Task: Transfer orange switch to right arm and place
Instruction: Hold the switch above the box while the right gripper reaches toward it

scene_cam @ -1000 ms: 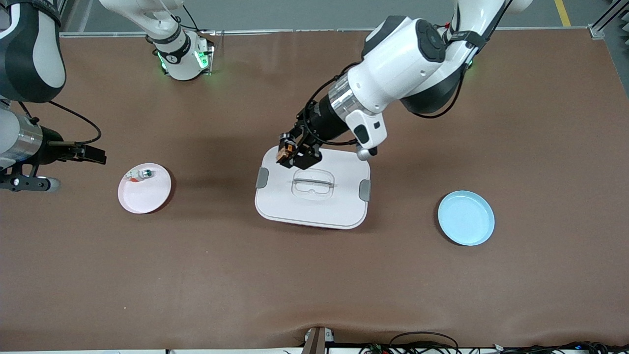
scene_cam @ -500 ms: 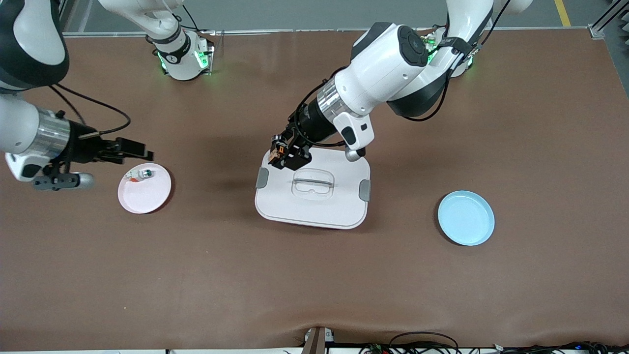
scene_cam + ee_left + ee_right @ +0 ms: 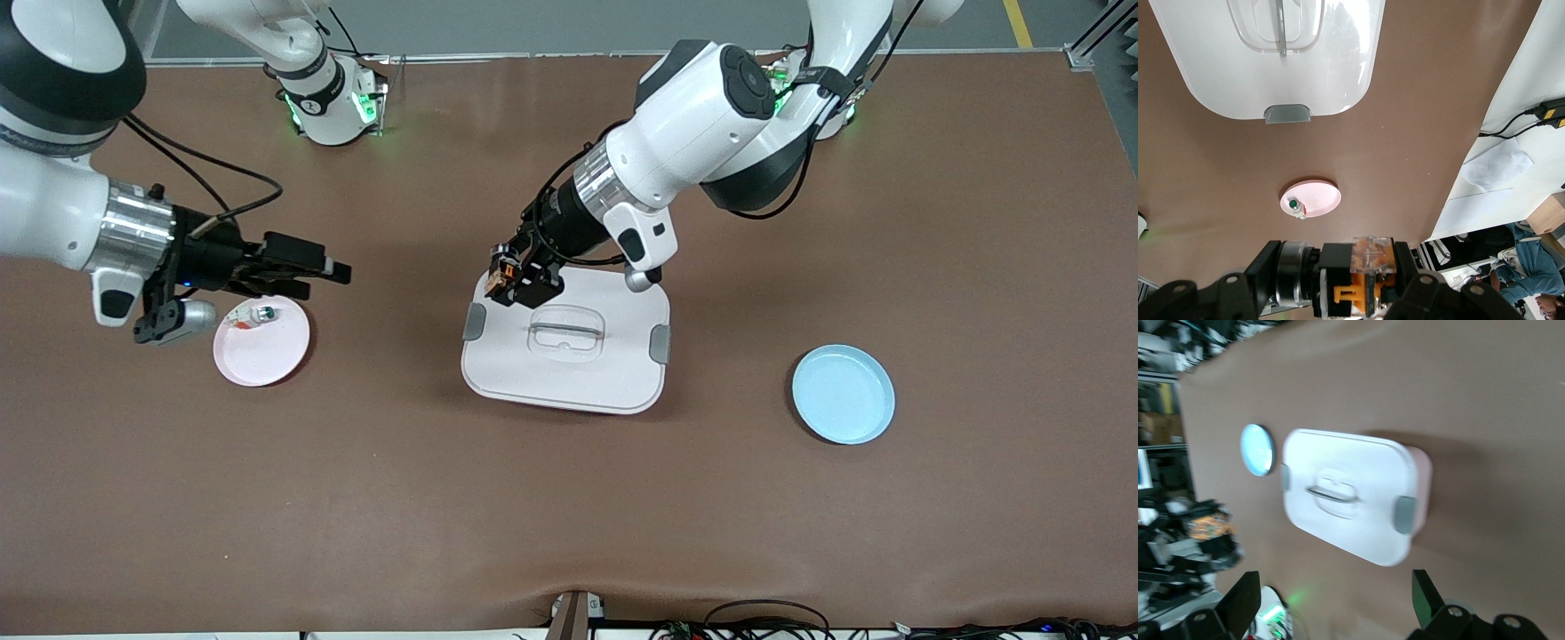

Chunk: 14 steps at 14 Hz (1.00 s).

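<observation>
Left claw (image 3: 514, 283) clenched on the switch (image 3: 505, 268), hanging over the box (image 3: 613, 373) at the corner toward the right arm's end of the surface. Left wrist view: the switch (image 3: 1368, 270) sits between the fingers, orange-and-clear body exposed, pointing out toward the pink plate (image 3: 1321, 200).

Right claw (image 3: 316, 271) released, fingers wide, in the air over the plate's (image 3: 267, 356) rim and aimed toward the box. Right wrist view: both fingertips (image 3: 1241, 600) frame the box (image 3: 1351, 513), with the left claw and the orange part a dim blur at the frame's edge. The 2 claws are well apart.

Step in hand, as judged: closing the gap for the handover.

Doing it well:
- Bring the right claw level with the switch and keep it fully spread until the switch sits between the fingers.
- Grip the exposed end, not the part inside the left fingers; little of it shows, so approach slowly.
- Left claw holds until the right one has clamped, then lets go.
- Keep the exchange over the box or bare surface, so a drop is easy to recover.

Also present: small white piece (image 3: 253, 314) on the pink plate; blue plate (image 3: 843, 394) toward the left arm's end.
</observation>
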### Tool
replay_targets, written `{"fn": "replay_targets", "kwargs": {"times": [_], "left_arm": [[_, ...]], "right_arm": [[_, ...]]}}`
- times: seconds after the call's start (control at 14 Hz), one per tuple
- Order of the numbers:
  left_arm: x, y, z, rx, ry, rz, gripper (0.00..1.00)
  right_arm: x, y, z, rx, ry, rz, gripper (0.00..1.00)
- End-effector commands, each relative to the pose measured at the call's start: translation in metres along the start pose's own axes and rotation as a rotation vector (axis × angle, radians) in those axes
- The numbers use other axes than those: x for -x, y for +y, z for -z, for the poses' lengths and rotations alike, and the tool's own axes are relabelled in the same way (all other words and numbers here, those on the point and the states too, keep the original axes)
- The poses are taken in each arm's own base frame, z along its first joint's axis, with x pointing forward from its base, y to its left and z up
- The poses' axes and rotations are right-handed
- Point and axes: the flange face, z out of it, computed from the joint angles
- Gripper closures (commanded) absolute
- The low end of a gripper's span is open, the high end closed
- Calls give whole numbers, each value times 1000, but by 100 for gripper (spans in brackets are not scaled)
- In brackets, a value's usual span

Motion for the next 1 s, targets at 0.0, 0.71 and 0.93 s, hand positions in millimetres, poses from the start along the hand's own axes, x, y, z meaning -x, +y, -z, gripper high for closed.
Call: {"fn": "replay_targets", "kwargs": {"times": [0.0,0.71,0.93], "left_arm": [[7,3,3,20,2,3,75],[9,2,5,24,3,-1,75],[8,2,4,22,4,-1,75]], "right_arm": [[5,-30,-11,-48,44,38,0],[26,-80,-84,-151,157,-2,0],[27,-82,-86,-151,160,1,0]]}}
